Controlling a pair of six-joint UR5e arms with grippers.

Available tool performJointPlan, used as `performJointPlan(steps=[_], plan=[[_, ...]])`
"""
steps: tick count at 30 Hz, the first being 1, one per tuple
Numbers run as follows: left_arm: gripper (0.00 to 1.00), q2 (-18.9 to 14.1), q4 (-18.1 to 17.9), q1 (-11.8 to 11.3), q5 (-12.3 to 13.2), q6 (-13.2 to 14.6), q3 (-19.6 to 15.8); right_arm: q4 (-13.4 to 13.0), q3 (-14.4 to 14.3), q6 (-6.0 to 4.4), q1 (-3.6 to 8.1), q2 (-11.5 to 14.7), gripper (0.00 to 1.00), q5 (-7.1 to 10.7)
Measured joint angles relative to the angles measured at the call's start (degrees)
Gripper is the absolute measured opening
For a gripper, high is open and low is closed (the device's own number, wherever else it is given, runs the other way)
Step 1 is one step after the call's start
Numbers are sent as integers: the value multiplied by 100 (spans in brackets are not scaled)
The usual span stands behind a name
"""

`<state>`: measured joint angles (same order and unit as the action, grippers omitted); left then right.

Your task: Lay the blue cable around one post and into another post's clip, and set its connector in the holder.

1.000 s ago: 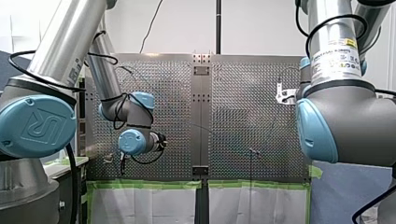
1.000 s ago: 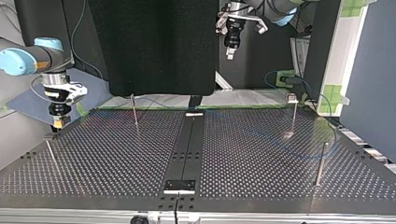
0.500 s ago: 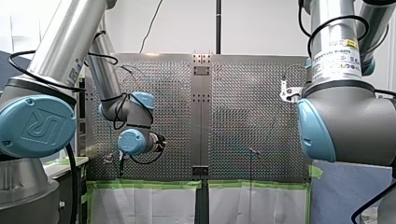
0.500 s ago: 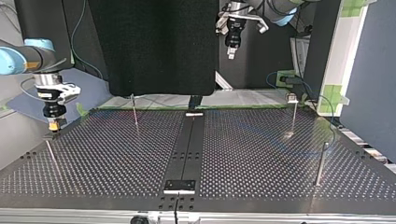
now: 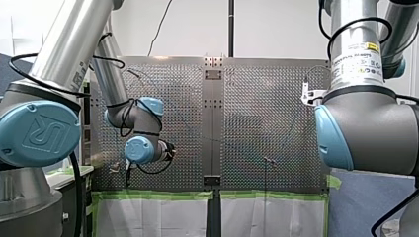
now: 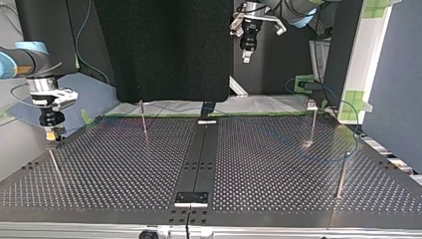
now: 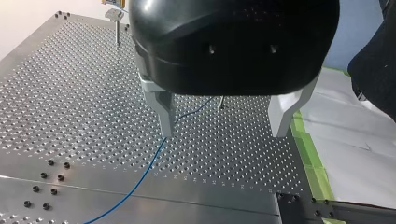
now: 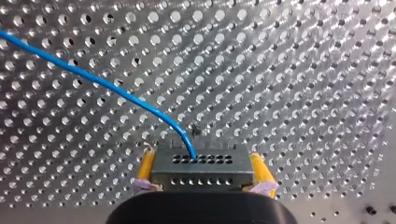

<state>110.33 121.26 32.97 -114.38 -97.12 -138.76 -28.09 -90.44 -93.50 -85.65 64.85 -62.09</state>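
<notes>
My right gripper (image 8: 203, 162) held a grey connector (image 8: 204, 173) between its yellow pads (image 8: 146, 167), closed snugly on both sides. The blue cable (image 8: 102, 84) left the connector's top and ran away over the perforated table (image 8: 303, 70). In the top view this gripper hung at the table's left edge, near a thin post (image 6: 54, 163). My left gripper (image 7: 223, 133) hung high over the table — fingers spread wide, holding nothing.

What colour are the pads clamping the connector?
Yellow. The pads show best in the right wrist view, either side of the connector.
</notes>
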Motion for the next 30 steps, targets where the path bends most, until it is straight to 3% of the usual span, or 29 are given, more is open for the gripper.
performJointPlan(steps=[14,30], plan=[[100,-1,35,-37,5,12,16,-21,22,-94,210,-24,0,34],[100,0,48,-55,8,18,18,15,275,-116,201,-264,0,145]])
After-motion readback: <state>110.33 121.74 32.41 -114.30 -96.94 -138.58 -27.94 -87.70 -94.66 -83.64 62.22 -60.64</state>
